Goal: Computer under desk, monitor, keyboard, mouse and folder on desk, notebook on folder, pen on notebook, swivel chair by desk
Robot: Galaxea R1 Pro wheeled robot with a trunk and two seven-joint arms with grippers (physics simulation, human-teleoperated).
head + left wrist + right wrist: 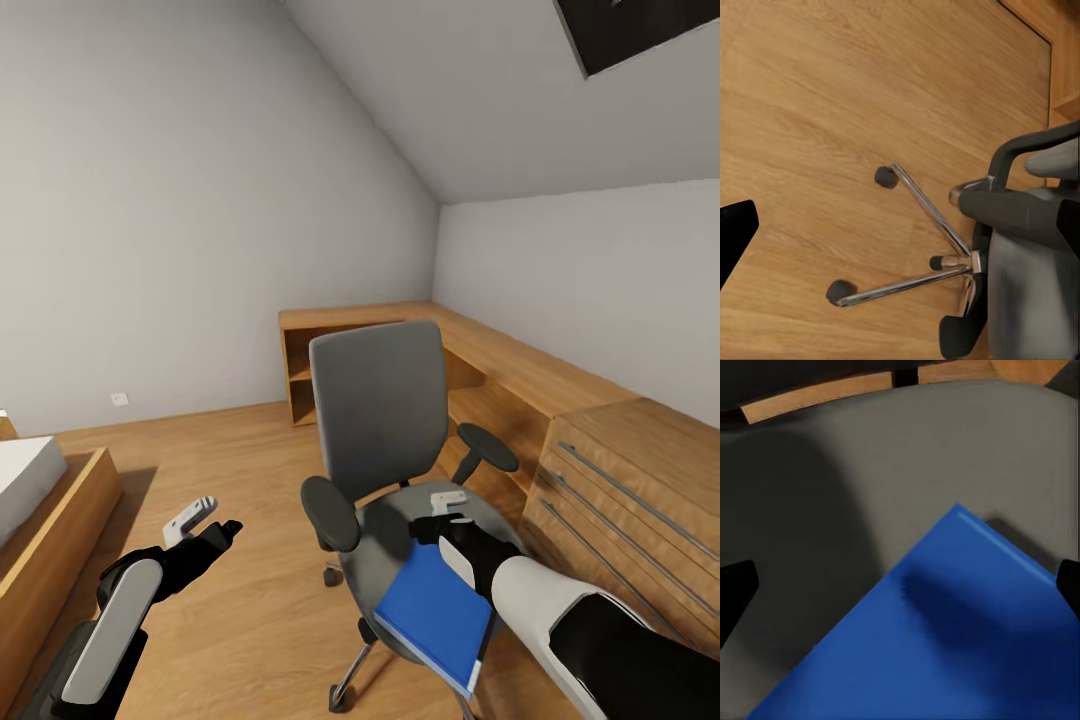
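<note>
Right gripper (452, 520) poised over folder (435, 615) on chair (385, 440) seat.
Its fingers spread wide, empty, above the folder's far corner, apparently lining up a grasp; left gripper (205, 520) open, idle beside chair.

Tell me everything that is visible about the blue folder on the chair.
The blue folder is a flat, plain rectangle with a lighter edge along its thickness, closed. It lies on the grey seat of the swivel chair, turned at an angle, one corner jutting past the seat's front edge. The right gripper hovers above its far corner with fingers spread; in the right wrist view its shadow falls on the cover. Whether it touches cannot be told.
</note>
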